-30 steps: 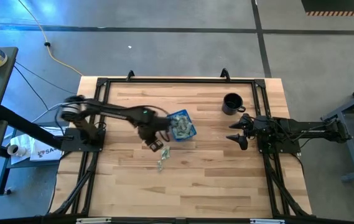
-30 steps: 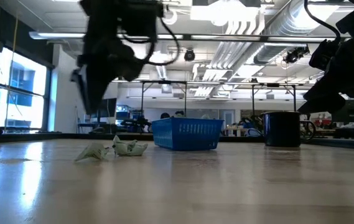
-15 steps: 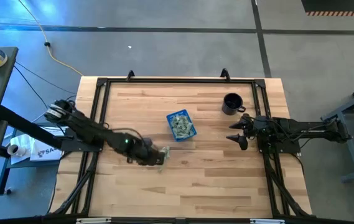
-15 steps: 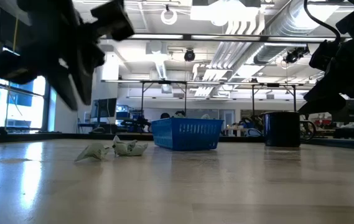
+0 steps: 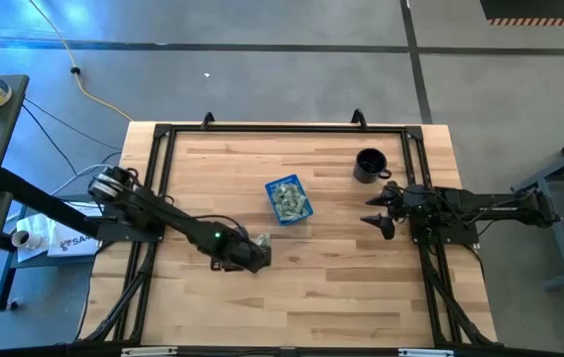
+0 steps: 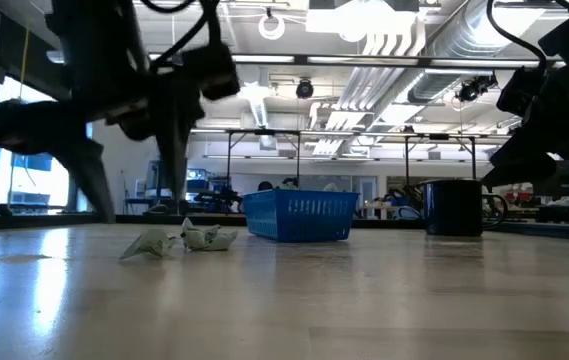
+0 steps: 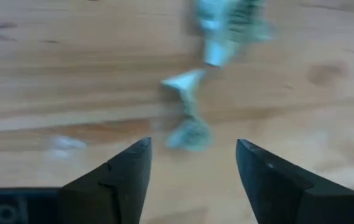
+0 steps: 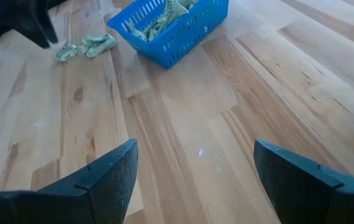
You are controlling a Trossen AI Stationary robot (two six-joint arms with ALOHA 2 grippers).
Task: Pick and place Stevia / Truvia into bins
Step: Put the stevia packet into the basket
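Note:
Several pale green and white packets fill the blue tray (image 5: 287, 199), which stands at the table's middle and also shows in the low view (image 6: 300, 215) and the right wrist view (image 8: 170, 25). A few loose packets (image 7: 189, 118) lie crumpled on the wood nearer the front edge (image 6: 179, 240). My left gripper (image 5: 257, 256) is open and low over these loose packets, which lie just ahead of its fingertips (image 7: 192, 168); it touches nothing. My right gripper (image 5: 373, 210) is open and empty at the table's right side (image 8: 192, 180).
A black mug (image 5: 369, 165) stands at the far right, beyond my right gripper. A black frame (image 5: 163, 134) runs around the table's edges. Bare wood lies between the tray and my right gripper, and along the near edge.
My left gripper has gone from beside the blue tray toward the table's near edge and down, ending low over the loose packets. Its arm has swung low across the table's left side. The packets and the tray have stayed where they were.

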